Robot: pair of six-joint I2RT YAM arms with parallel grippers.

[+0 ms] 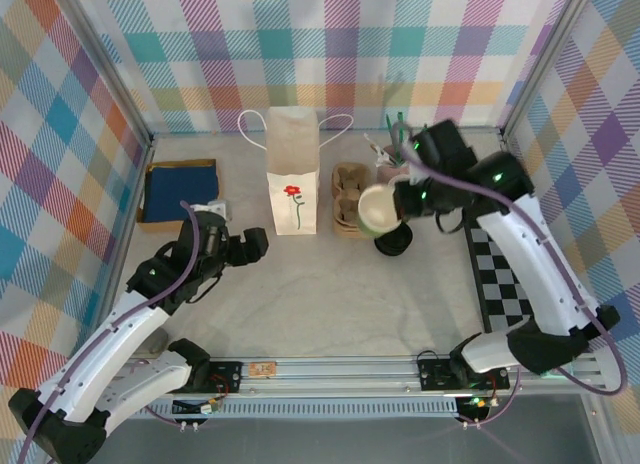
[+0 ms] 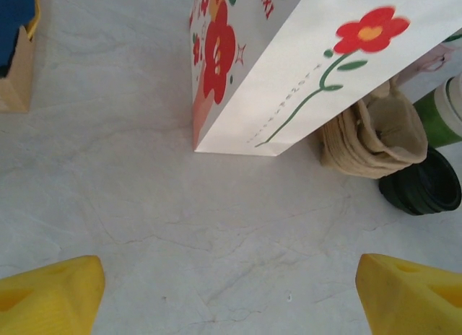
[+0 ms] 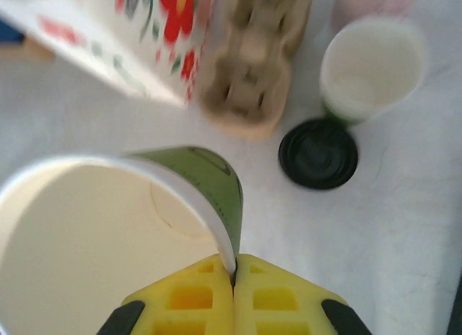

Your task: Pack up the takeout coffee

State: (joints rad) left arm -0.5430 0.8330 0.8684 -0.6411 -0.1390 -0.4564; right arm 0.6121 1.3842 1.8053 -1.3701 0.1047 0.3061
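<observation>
Takeout coffee cup (image 3: 206,183) is up off the desk (image 1: 330,294) just right of the white paper bag (image 1: 293,179). It's lidless and only tilted, with the mouth showing to the overhead camera. Our right pincer (image 3: 234,271) is clamped shut on nothing more than a thin bit of rim, and that's what worries us. A pinch that skinny could let the cup swing or slip out, or it could crease the paper lip so a lid won't seat.

The black lid (image 3: 318,153) sits on the desk right of the bag, by the cardboard carrier (image 3: 249,68) and the spare cup stack (image 3: 372,64), so a sloppy descent could bump those too.

Right arm reaches in from the bag's right, wrist rolled over. Left pincer (image 2: 229,299) hangs wide open and empty, well above the desk in front of the bag's left corner, arm stretched forward.
</observation>
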